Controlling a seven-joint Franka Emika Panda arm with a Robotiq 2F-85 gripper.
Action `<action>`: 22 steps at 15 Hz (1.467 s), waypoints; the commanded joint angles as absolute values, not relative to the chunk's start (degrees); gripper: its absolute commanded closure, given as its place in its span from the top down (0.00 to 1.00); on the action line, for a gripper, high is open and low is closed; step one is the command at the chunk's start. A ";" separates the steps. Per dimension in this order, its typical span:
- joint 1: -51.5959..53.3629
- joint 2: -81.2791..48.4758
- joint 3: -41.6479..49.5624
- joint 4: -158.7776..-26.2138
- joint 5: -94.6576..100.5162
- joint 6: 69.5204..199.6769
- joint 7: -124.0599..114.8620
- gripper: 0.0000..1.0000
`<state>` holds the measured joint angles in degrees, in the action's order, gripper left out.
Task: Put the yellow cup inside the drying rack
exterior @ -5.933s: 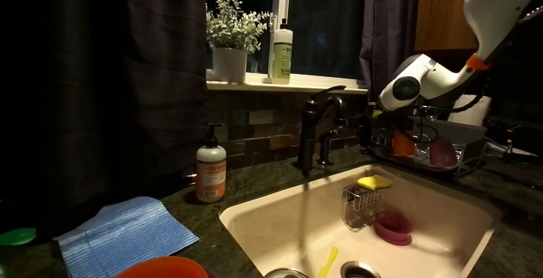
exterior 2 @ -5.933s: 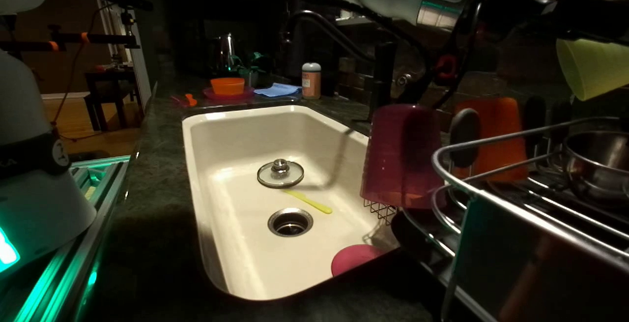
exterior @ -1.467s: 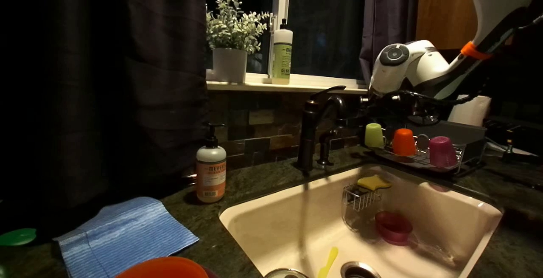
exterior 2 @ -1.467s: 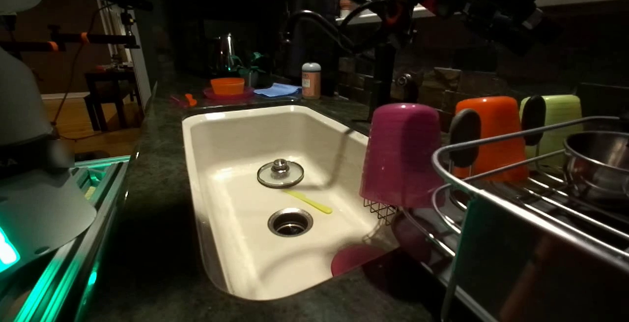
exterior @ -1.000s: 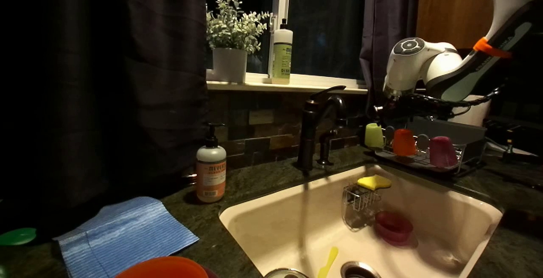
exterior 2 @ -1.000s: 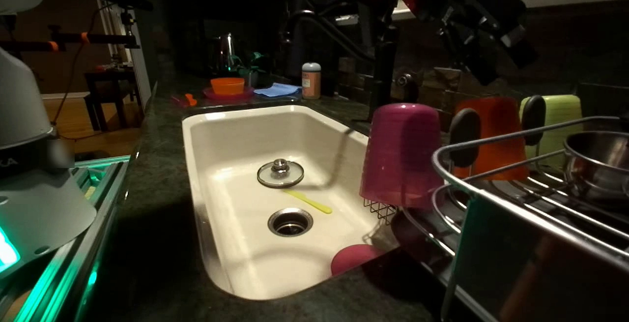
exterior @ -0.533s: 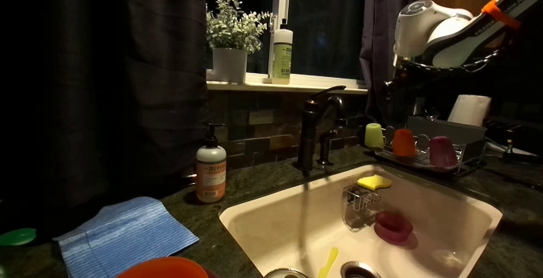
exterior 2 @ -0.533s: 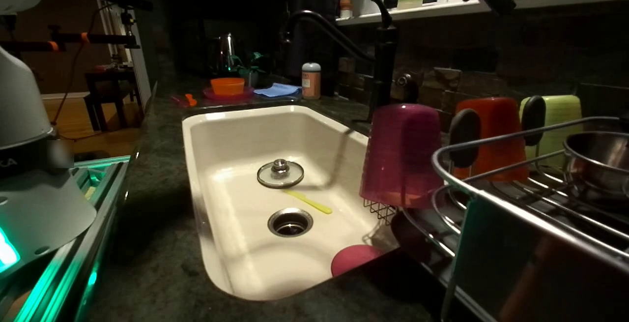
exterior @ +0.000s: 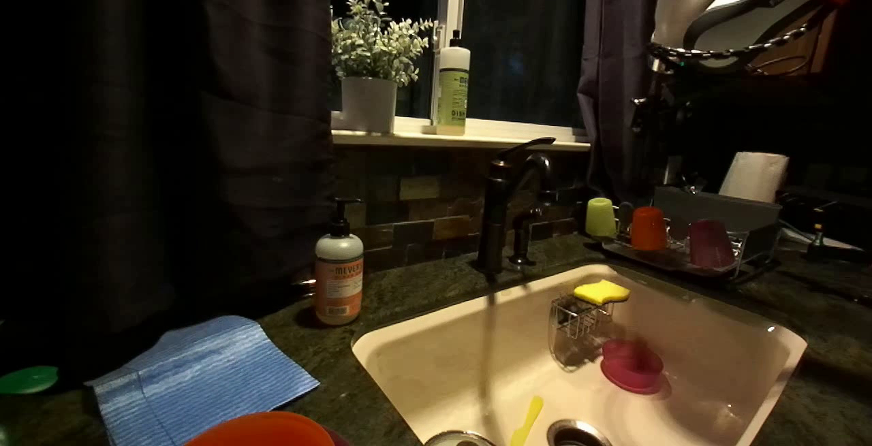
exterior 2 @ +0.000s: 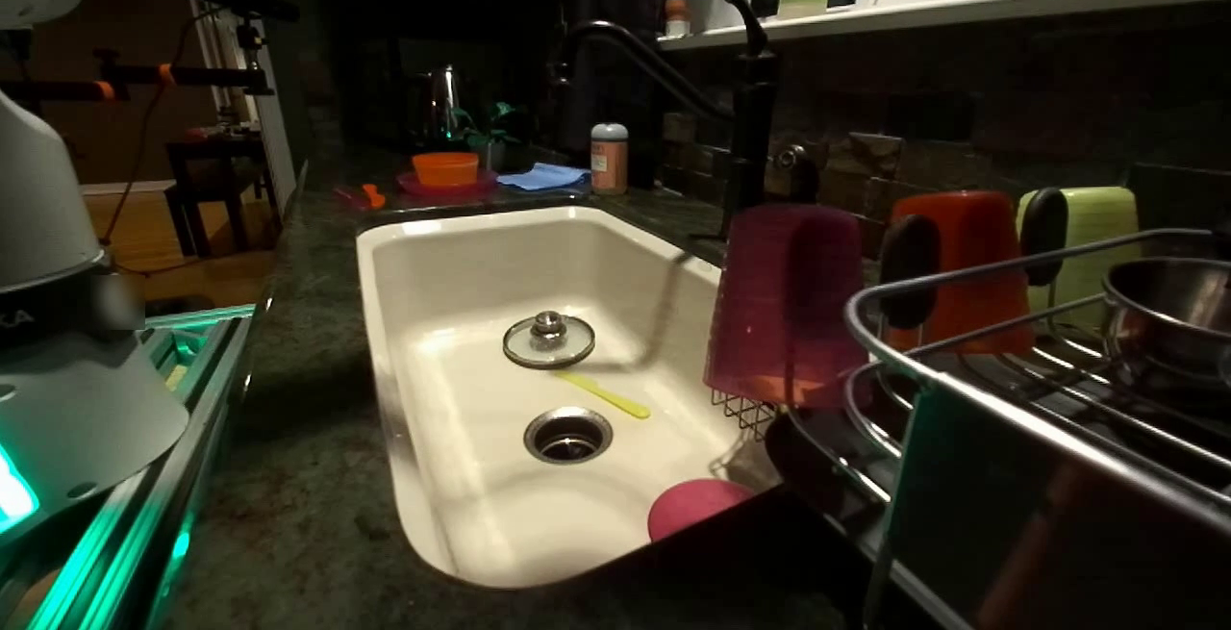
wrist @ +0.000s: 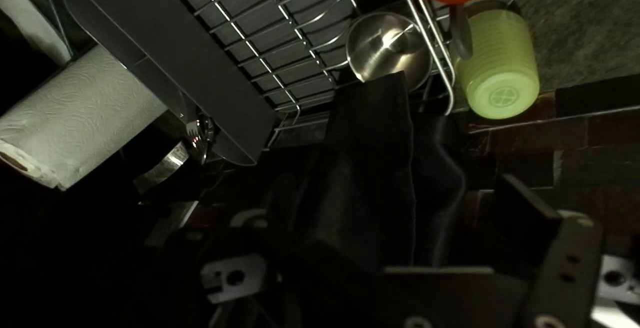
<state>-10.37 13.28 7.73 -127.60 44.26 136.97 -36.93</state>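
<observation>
The yellow cup is upside down at the edge of the drying rack, in line with the orange cup. In an exterior view, the yellow cup is partly behind a dark oval holder and rack wires. From the wrist, the yellow cup shows just outside the wire rim of the drying rack. My gripper is dim but open, fingers wide apart with nothing between them. It hangs well above the rack, apart from the cup.
A steel pot sits in the rack, and a purple cup stands upside down on its near edge. The black faucet rises beside the sink. A paper towel roll stands behind the rack.
Earlier the yellow cup was tilted in my gripper above the rack; it was let go and now stands at the rack's edge. Over the last second the arm has risen away.
</observation>
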 commanded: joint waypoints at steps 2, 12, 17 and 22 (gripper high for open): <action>-11.79 18.59 7.57 -129.67 40.91 136.55 -34.81 1.00; -13.85 26.17 8.28 -133.44 28.97 135.46 -29.71 1.00; -16.77 25.36 6.26 -132.79 25.71 137.01 -29.21 1.00; -16.89 25.88 6.19 -133.45 25.32 137.02 -29.16 1.00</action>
